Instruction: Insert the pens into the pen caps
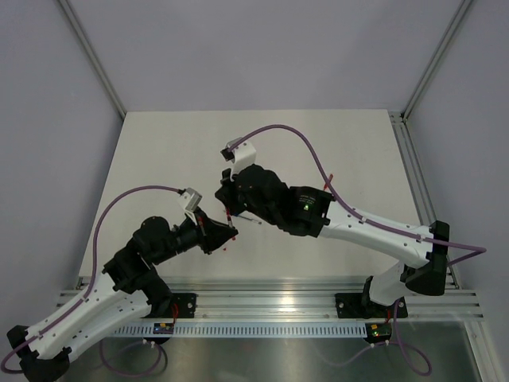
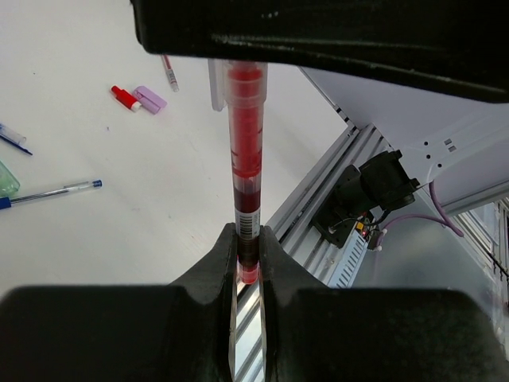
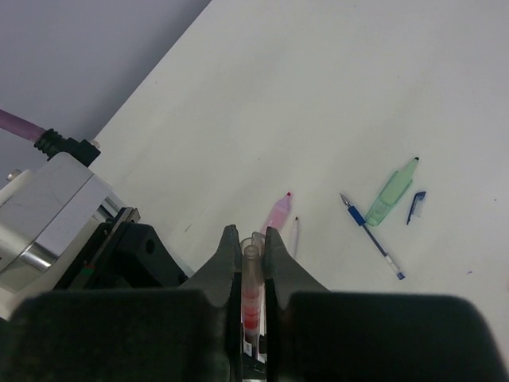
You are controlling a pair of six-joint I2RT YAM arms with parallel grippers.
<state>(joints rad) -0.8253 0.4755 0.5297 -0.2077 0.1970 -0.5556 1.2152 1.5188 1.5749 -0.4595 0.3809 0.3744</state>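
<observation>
Red pen [image 2: 246,159] first: clamps it tight in left gripper [image 2: 248,239], nips its clear far end between right gripper [image 3: 251,237] fingers, both pinched narrow.

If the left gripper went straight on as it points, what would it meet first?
Probably nothing close; the right gripper is off to the side, at the far end of the red pen the left gripper holds; depth is unclear.

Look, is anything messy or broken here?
Nothing looks broken or spilled. Pens and caps just lie scattered at different angles, like the blue pen beside the green marker. The left tool and right tool both pinch one red pen.
</observation>
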